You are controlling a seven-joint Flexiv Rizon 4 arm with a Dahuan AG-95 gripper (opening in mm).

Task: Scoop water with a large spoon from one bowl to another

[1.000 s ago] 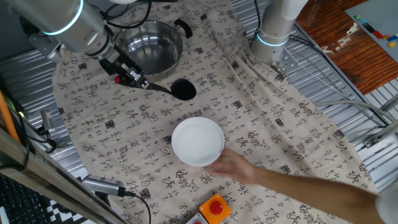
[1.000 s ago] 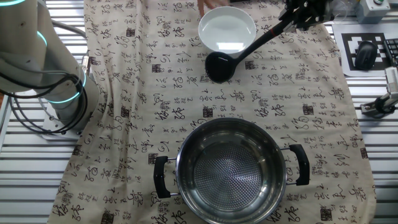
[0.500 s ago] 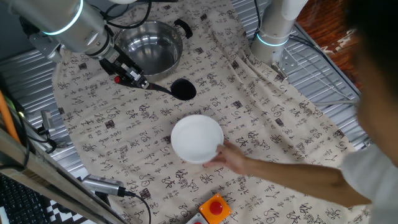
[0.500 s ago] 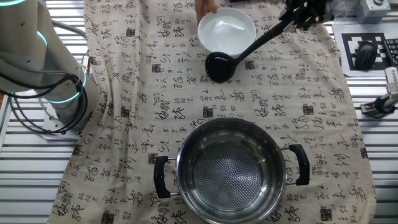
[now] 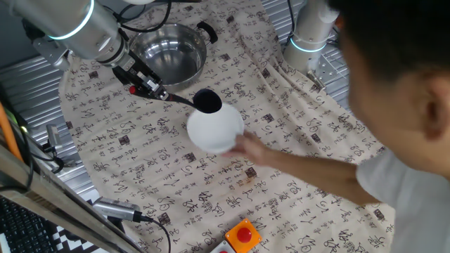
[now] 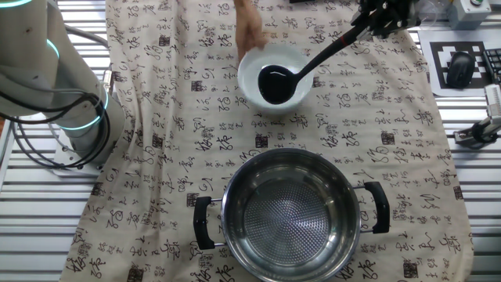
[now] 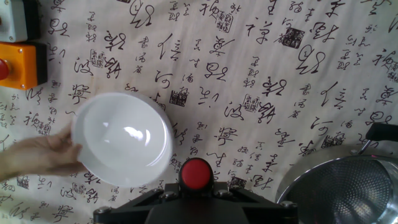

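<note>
My gripper [image 5: 148, 86] is shut on the thin handle of the black ladle, near its red end [image 7: 196, 172]. The ladle cup [image 5: 207, 101] sits over the far rim of the white bowl [image 5: 214, 130]; in the other fixed view the cup [image 6: 275, 84] lies inside the bowl's outline [image 6: 249, 72]. A person's hand [image 5: 247, 149] holds the bowl's near side. The gripper [image 6: 377, 17] is at the top right in that view. The steel pot [image 5: 169, 50] with black handles stands behind the ladle and looks empty [image 6: 291, 215]. In the hand view the white bowl [image 7: 121, 140] is at lower left.
The person's head and shoulder [image 5: 401, 105] fill the right side of the fixed view, the forearm reaching across the cloth. An orange box with a red button [image 5: 242, 235] sits at the front edge. A second arm's base [image 6: 70, 110] stands at the cloth's side.
The person's hand has slid the white bowl across the cloth toward the ladle, so the cup is now over the bowl. My gripper and the ladle have not moved.
</note>
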